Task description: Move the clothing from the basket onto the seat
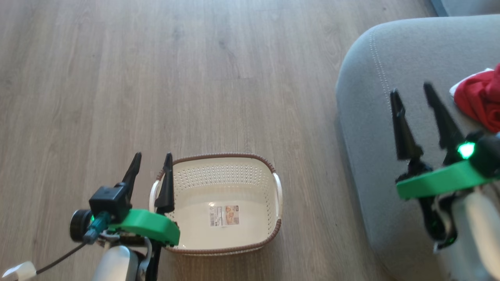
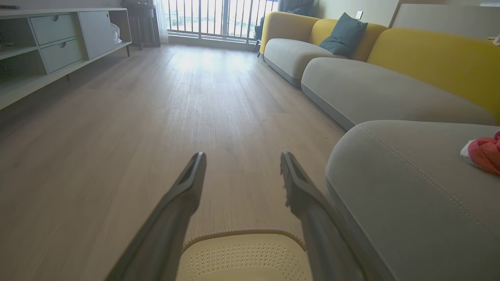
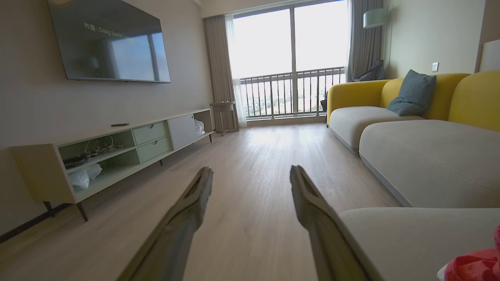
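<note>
The right gripper [image 1: 411, 90] hangs over the near left part of the seat [image 1: 367, 117], its two dark fingers spread wide with nothing between them. The left gripper [image 1: 152, 157] is just as wide apart and just as empty, poised at the left rim of the basket [image 1: 222, 156]. Whether its right finger touches that rim cannot be told.

The clothing [image 1: 479, 97] lies as a red heap with a white band on the seat, just right of the right gripper and apart from it. The picture's edge cuts the heap off, so whether it is one garment or two cannot be told. The basket stands on the wooden floor [image 1: 156, 78], left of the seat, and holds only its label sticker [image 1: 224, 216] on the bare bottom.

The moving itself looks still to come, so what comes next is probably a grasp of the clothing. The right gripper does best to lift the heap straight up before swinging left, so that no fingertip drags the fabric towards the rounded edge. The left gripper should lift clear of the rim rather than sweep sideways, or the light basket may slide.
</note>
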